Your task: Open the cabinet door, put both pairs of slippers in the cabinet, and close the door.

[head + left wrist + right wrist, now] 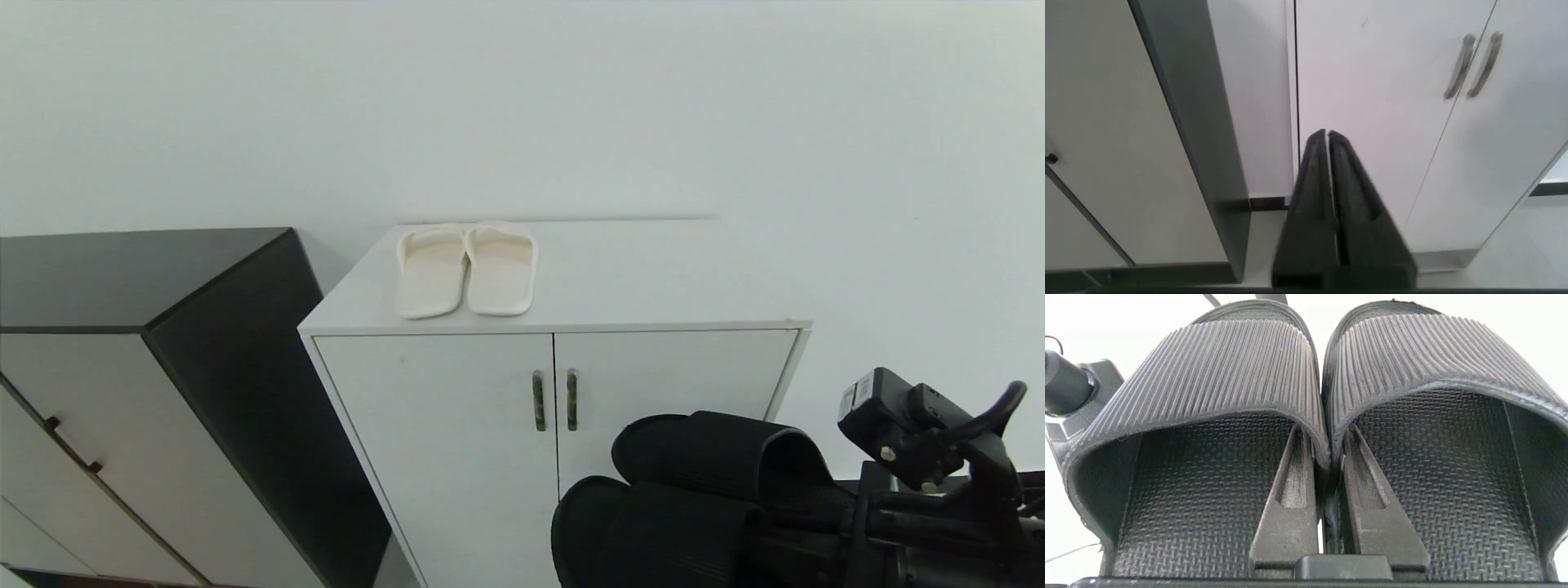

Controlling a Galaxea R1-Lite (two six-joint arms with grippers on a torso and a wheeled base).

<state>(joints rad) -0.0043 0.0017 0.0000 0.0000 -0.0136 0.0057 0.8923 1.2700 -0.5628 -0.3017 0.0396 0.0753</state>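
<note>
Black slippers (1233, 384) in right hand (1327, 439) (paired)

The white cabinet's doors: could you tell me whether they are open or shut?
Shut. Both doors sit flush in the white cabinet front, only a thin seam between them, the two handles side by side.

White cabinet (457, 457) shut — cream slippers (498, 273) on top — black slippers (694, 490) before it.

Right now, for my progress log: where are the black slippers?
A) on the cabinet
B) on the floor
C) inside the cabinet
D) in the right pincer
D: the right pincer grips the black slippers by their touching inner walls.
</note>
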